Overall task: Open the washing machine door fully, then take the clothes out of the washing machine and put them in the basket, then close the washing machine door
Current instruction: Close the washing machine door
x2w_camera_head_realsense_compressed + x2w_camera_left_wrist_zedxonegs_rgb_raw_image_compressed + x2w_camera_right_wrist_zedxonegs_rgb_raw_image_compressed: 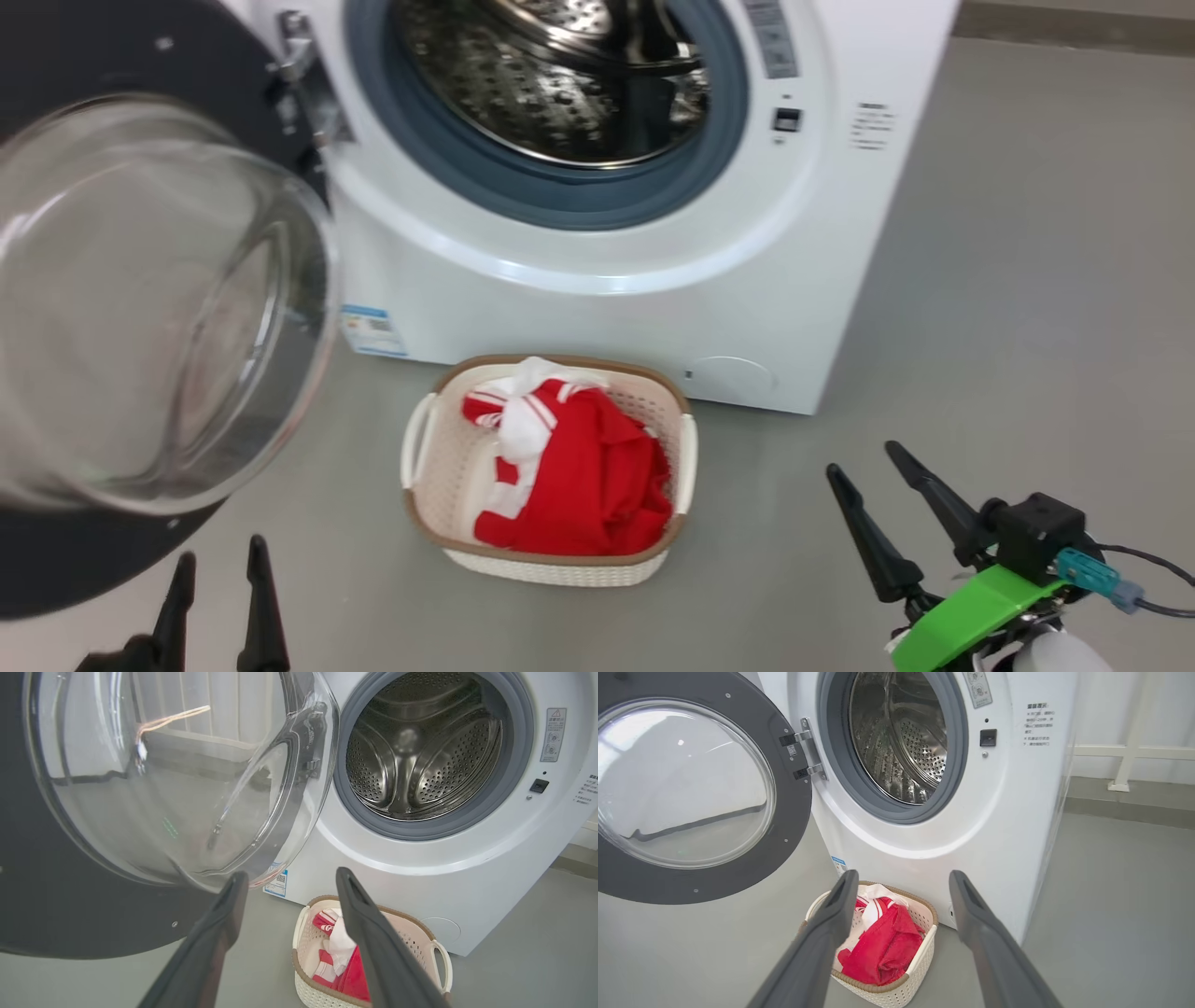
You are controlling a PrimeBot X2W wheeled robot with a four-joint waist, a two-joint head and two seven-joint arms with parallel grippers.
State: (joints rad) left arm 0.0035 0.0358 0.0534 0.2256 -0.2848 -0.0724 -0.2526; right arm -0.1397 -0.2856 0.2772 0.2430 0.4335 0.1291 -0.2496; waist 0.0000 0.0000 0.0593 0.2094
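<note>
The clothes [579, 467] lie in the basket [560, 567] at 6 o'clock, so I hold the left end effector [221, 551] spread at 7 near the open washing machine door [56, 579] to shut it, the right end effector [861, 460] spread, empty, at 4.

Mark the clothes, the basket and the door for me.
clothes [597, 476], head view, red fabric mid-bundle.
basket [560, 569], head view, its near wall.
door [791, 826], right wrist view, dark rim right of the glass.

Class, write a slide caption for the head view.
Open washing machine door, drum looks empty, clothes in the basket; left gripper and right gripper open.
</note>
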